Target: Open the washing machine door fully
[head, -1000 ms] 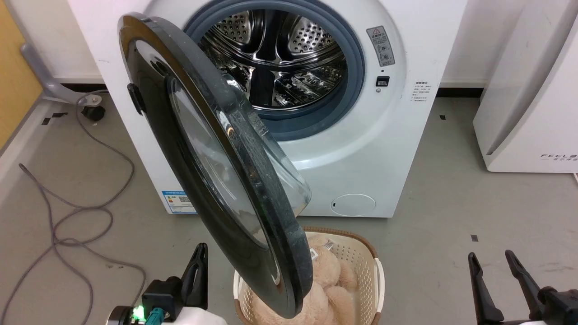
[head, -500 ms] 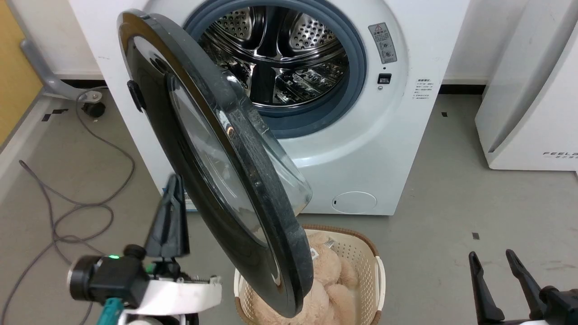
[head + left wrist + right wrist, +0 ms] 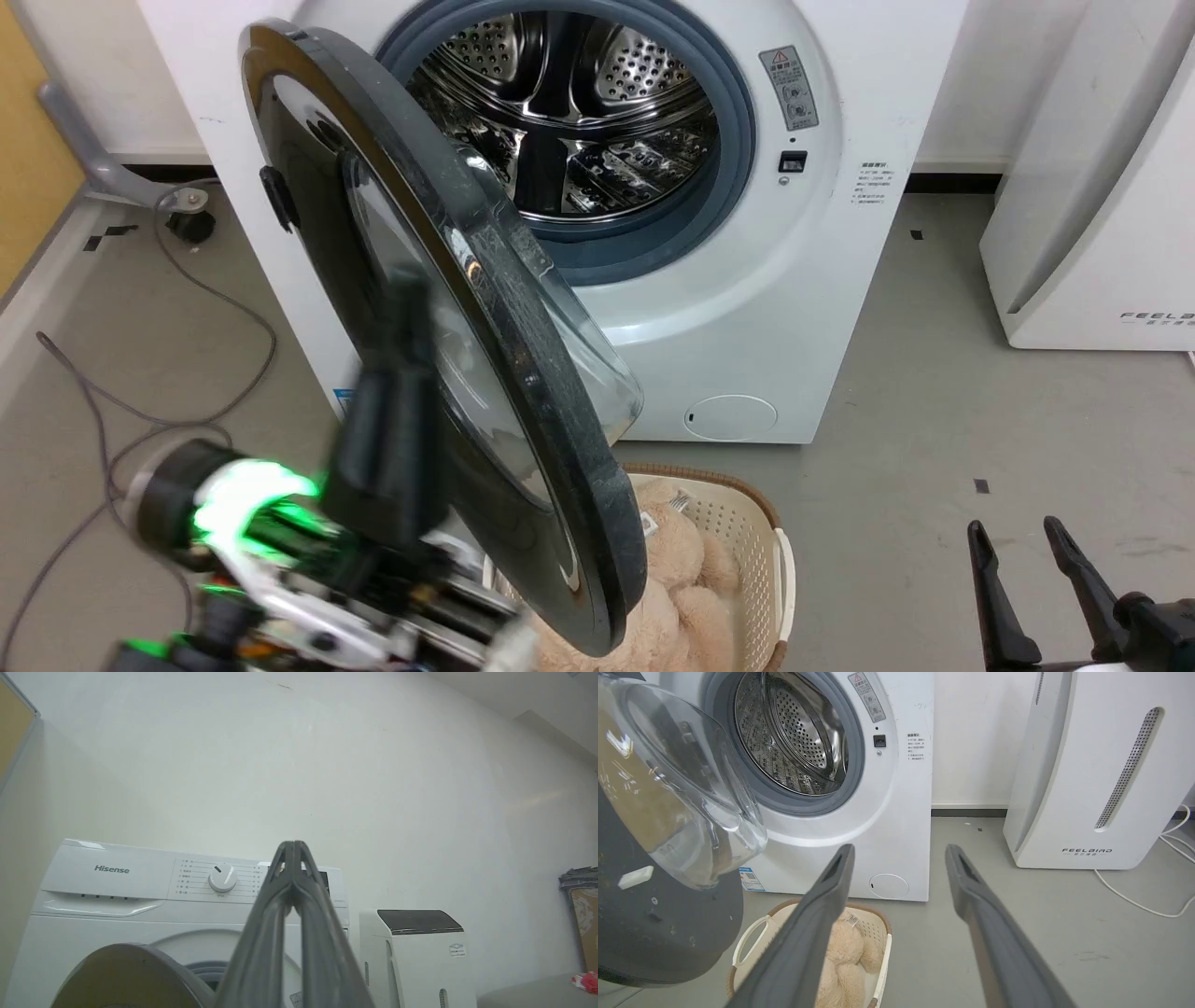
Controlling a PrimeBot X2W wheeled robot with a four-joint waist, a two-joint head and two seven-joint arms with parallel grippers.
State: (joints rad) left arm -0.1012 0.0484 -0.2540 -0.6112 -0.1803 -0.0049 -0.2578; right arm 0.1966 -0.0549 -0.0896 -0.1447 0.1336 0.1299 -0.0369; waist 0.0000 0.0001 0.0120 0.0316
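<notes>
Left gripper point(image 3: 293, 848): fingers pressed together, nothing between them. It is blurred in the head view, seemingly just off the door's outer face.
Right gripper point(image 3: 899, 851): fingers apart, empty, at 5 o'clock in the head view.
Washing machine door point(image 3: 551, 439): half-open, edge-on, long axis 11-to-5 o'clock. Glossy black ring, bulging clear glass.
Washing machine point(image 3: 747, 308): white, marked "Hisense", perforated steel drum.
</notes>
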